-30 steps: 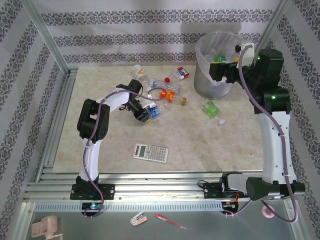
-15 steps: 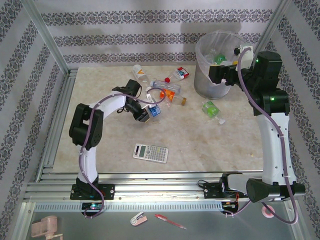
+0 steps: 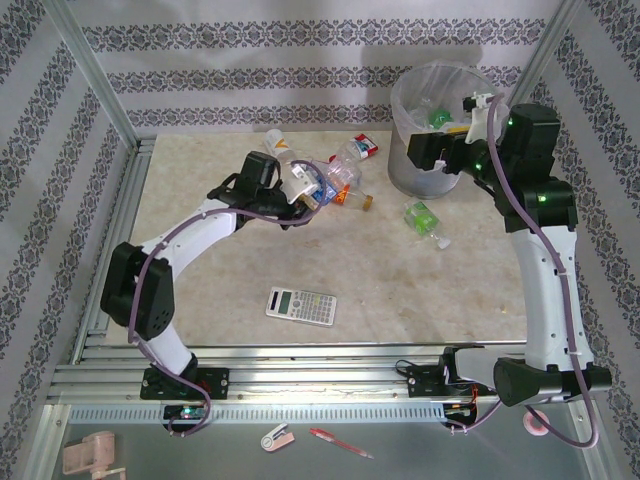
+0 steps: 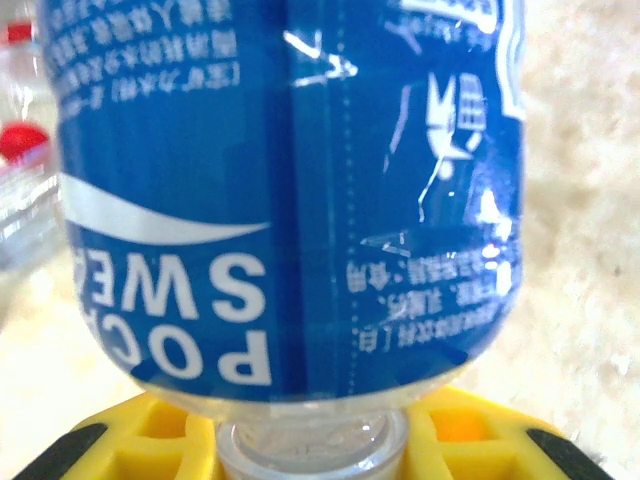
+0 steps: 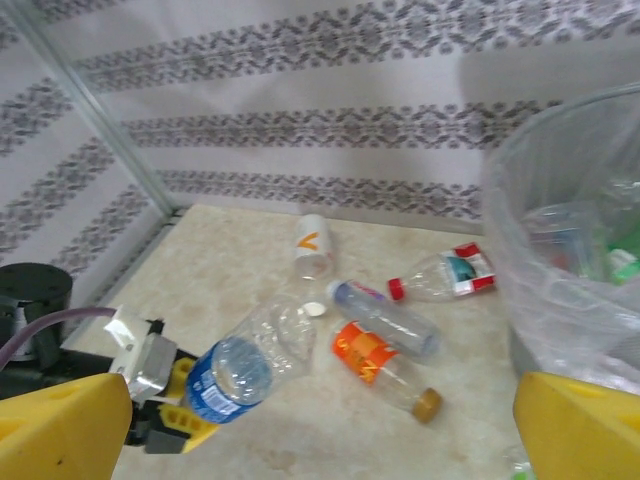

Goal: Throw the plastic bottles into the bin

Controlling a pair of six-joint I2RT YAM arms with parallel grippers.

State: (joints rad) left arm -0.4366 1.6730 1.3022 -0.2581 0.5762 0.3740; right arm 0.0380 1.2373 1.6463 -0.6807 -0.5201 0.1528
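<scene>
Left pincer (image 3: 303,194) tight around one blue bottle (image 3: 322,182), right pincer (image 5: 320,425) wide; five loose bottles (image 5: 385,365).

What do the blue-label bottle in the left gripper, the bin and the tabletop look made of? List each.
Blue-label bottle: clear thin plastic, glossy film label; see-through neck, highlights. Bin: likely grey plastic, matte; translucent whitish bag liner. Tabletop: beige mottled, stone-look, perhaps laminate.

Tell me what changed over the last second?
The left gripper, shut on the blue-labelled bottle, carried it farther back and rightward, toward the loose bottles. The right gripper stays open by the bin; calculator and green bottle have not moved.
</scene>
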